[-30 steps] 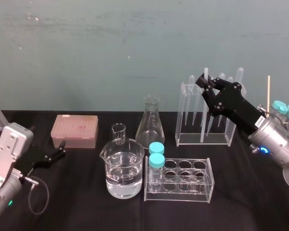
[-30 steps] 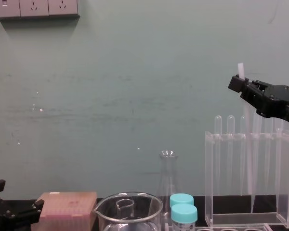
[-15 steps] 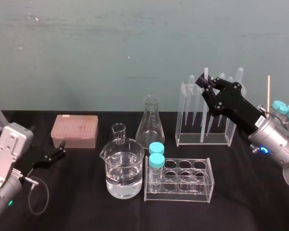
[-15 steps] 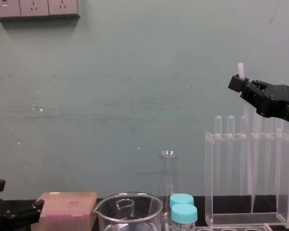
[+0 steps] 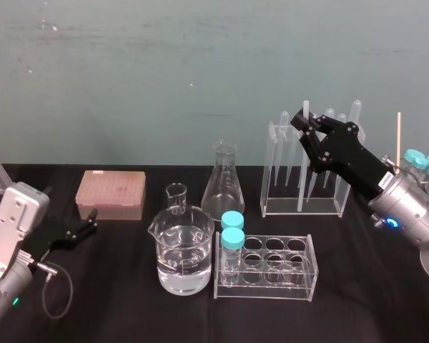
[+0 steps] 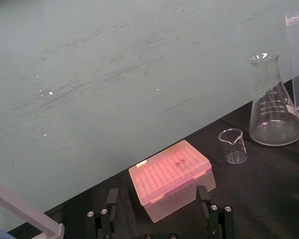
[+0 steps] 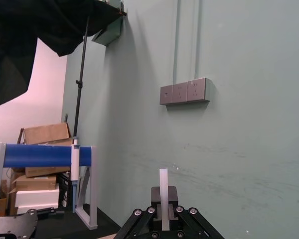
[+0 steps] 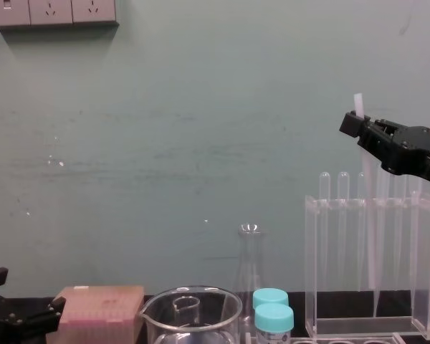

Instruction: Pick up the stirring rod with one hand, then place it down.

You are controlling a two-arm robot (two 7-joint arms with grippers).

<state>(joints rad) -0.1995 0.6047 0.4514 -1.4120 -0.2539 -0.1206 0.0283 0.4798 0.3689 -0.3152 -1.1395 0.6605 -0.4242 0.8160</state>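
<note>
Stirring rod (image 8: 368,215): upright, with its top end poking out above the fingers. Its lower part runs down in front of the clear pipette rack (image 8: 312,272), outside it.
Right gripper (image 8: 355,127): above the rack's top edge, fingers clamped on the rod near its top end. We see the same pinch in the right wrist view.
Rod's lower end: we think it hangs a little above the table, in front of the rack, but the clear walls make that hard to tell.
Progress: we judge the grasp made and the lift done.
Left to do: place the rod down.
Left gripper (image 5: 86,225): parked low at the table's left, beside the pink tip box (image 5: 110,194), fingers apart and holding nothing.
</note>
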